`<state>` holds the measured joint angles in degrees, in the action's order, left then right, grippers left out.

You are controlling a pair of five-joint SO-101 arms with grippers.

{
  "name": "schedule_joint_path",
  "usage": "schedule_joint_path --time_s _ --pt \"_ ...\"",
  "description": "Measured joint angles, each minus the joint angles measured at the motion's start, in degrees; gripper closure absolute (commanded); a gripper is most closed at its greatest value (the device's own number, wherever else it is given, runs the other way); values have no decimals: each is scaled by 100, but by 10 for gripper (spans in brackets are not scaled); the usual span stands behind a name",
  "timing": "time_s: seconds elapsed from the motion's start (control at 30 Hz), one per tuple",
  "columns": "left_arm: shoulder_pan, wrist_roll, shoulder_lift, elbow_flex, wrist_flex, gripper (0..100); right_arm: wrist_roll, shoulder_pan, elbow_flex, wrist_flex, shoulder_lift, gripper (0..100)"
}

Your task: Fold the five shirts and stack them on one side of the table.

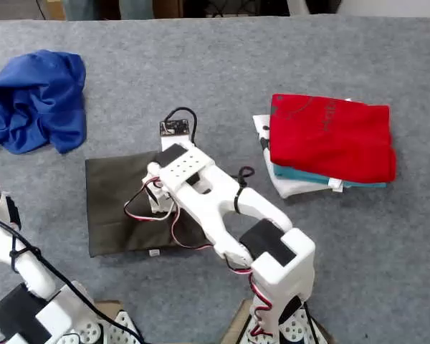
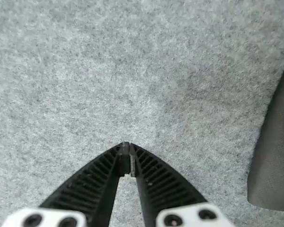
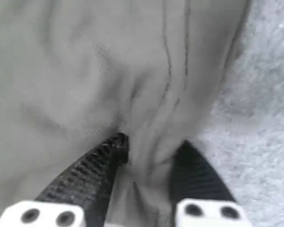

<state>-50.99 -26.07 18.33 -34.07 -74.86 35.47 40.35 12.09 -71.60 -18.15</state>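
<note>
Surface: grey felt table (image 1: 236, 64).
Print: on red shirt (image 1: 330, 136), unreadable.
Count: five shirts, three stacked.
Left gripper (image 2: 126, 149): clenched, empty.
Right gripper (image 3: 151, 142): olive shirt (image 3: 85, 71) pinched.

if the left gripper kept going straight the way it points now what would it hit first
Most likely the bare grey table cover: the left gripper, shut, points down at it with nothing between. The dark shirt lies off to the side of that line. Depth is hard to judge.

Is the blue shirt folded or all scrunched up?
Scrunched up. The blue shirt lies in a lumpy, wrinkled heap, well apart from the folded stack.
</note>
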Motion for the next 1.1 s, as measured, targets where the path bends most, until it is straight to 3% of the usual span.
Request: schedule_joint_path --time_s 0.13,0.43,0.77,1.1 --pt "0 0 0 0 0 971 -88 -18 -141 -211 0 985" --pt "-35 0 0 0 0 971 -475 -343 -809 -747 -9 985" --pt "-44 0 9 114 -492 970 -2171 -1433 -3314 -2145 -79 985" --pt "-44 0 9 158 -598 970 -3798 -3112 -4615 -2330 -79 985"
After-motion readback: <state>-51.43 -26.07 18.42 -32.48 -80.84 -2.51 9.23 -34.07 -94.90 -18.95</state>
